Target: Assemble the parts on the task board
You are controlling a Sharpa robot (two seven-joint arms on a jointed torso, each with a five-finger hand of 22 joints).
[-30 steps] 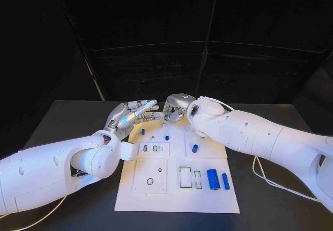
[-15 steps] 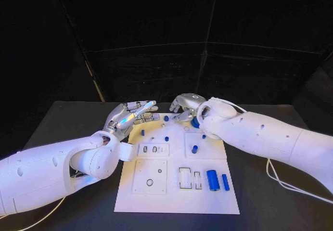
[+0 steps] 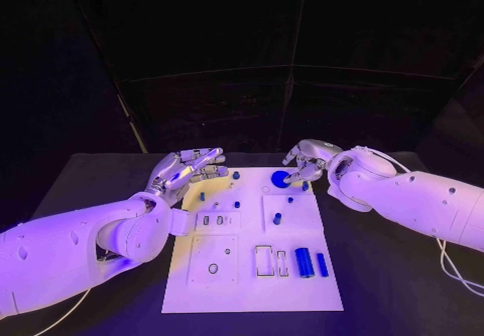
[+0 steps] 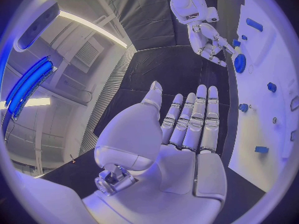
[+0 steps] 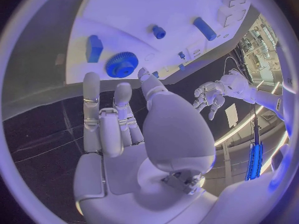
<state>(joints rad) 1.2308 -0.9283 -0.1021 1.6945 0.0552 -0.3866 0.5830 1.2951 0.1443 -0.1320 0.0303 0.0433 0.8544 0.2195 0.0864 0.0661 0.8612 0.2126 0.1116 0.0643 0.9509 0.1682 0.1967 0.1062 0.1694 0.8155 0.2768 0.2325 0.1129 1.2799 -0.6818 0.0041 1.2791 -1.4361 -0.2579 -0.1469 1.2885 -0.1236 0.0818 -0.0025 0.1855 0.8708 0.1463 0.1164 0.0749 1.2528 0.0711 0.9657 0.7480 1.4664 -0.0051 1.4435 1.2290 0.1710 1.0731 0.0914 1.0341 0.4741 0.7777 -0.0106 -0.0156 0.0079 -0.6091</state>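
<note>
Black table (image 3: 91, 182) | white flat task board (image 3: 252, 280) | toothed blue gear (image 3: 280, 179) | both robot hands empty, fingers spread

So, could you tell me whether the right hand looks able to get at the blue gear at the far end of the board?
Probably yes: the right hand is open beside the blue gear on the task board, with nothing between them.

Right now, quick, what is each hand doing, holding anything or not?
Left hand: open, fingers straight, holding nothing.
Right hand: open, holding nothing, poised beside the blue gear on the task board.
</note>
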